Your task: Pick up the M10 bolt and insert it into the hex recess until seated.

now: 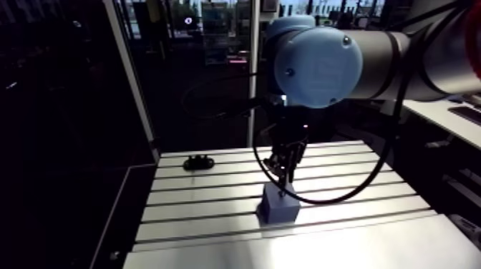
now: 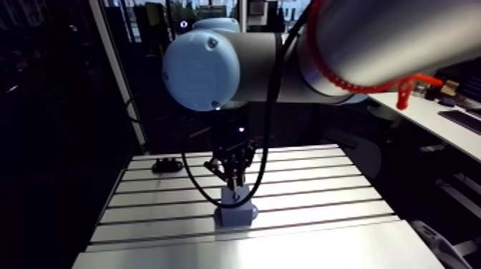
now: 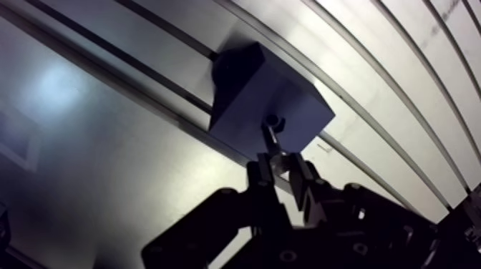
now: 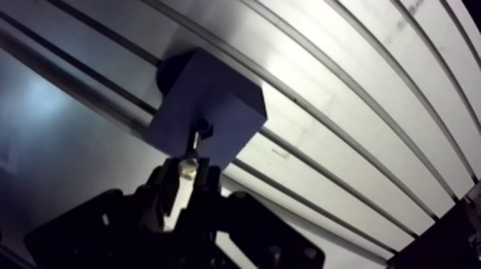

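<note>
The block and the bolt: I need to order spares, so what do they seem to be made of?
The block looks like matte blue-grey plastic, perhaps printed: its faces are dull and even, with no glint, though painted metal is possible. The bolt, held in the gripper, looks like metal: its gripped end gleams bright, while the shank reads dark.

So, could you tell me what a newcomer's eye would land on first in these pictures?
Most likely the gripper, shut on a bolt whose tip is at the dark recess in the top of a blue-grey block. The block sits near the middle of the slotted table. A small black object lies apart from it, near the table's far left edge.
</note>
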`<act>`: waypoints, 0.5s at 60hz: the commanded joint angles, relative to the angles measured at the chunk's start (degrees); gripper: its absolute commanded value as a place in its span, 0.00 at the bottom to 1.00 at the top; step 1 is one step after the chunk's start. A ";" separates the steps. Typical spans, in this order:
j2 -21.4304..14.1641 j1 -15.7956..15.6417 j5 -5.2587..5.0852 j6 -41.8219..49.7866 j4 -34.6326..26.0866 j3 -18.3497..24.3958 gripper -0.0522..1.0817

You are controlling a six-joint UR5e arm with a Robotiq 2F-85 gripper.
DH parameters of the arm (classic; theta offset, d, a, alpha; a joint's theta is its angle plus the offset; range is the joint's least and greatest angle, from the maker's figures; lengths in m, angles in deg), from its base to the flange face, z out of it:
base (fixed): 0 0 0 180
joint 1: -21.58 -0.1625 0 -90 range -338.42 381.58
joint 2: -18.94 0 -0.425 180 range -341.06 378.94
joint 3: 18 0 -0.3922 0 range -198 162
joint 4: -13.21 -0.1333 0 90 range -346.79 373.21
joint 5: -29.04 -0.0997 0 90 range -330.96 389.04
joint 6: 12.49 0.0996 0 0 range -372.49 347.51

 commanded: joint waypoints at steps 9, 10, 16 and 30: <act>0.61 0.26 0.00 -0.33 0.09 0.22 0.94; 0.69 0.26 0.00 -0.27 0.09 0.23 0.94; 0.70 0.18 0.00 -0.26 0.08 0.32 0.94; 0.79 0.17 0.00 -0.33 0.50 0.67 0.94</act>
